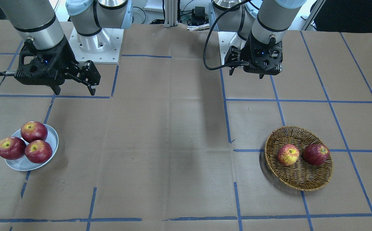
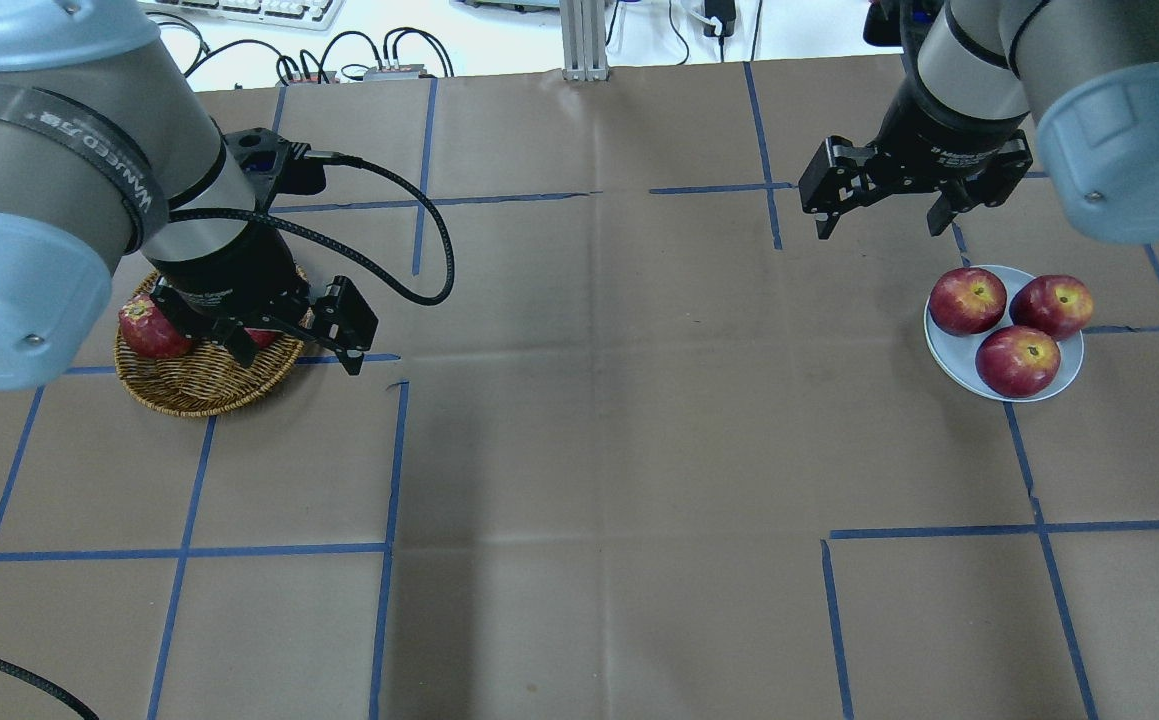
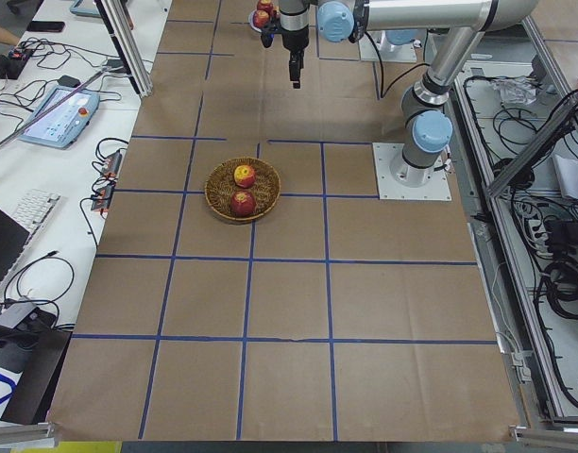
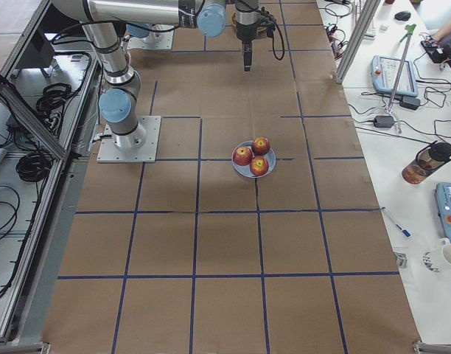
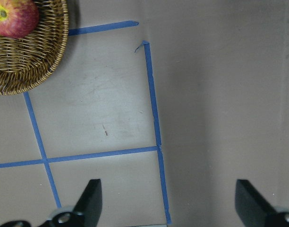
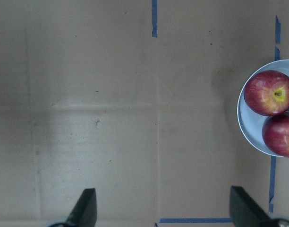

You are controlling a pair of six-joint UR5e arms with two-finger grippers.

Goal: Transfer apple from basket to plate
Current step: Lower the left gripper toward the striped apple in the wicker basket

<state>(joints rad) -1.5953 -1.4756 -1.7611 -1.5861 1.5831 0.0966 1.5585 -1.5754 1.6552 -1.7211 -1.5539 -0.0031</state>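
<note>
Not grabbed: yellow-streaked red apple (image 1: 288, 154) in round wicker basket (image 1: 301, 177). Both spread apart, empty: left gripper (image 5: 168, 205), right gripper (image 6: 163, 210). Next: left over apple, down.

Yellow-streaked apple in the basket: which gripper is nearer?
Left. The left gripper hangs beside the wicker basket holding the apple; the right gripper is far off, by the pale blue plate.

- Silver-grey tubular left arm (image 2: 69, 190): pale blue round joint caps, and a black band with white lettering, perhaps a maker's name.
- Black braided cable (image 2: 419, 240) loops at its wrist's three o'clock.
- Silver-grey right arm (image 2: 979, 60) matches.
- Black angular left gripper (image 5: 169, 203) and right gripper (image 6: 161, 210), each mount showing a blue light.
- White square base plate (image 1: 113, 48), screw-dotted.
</note>
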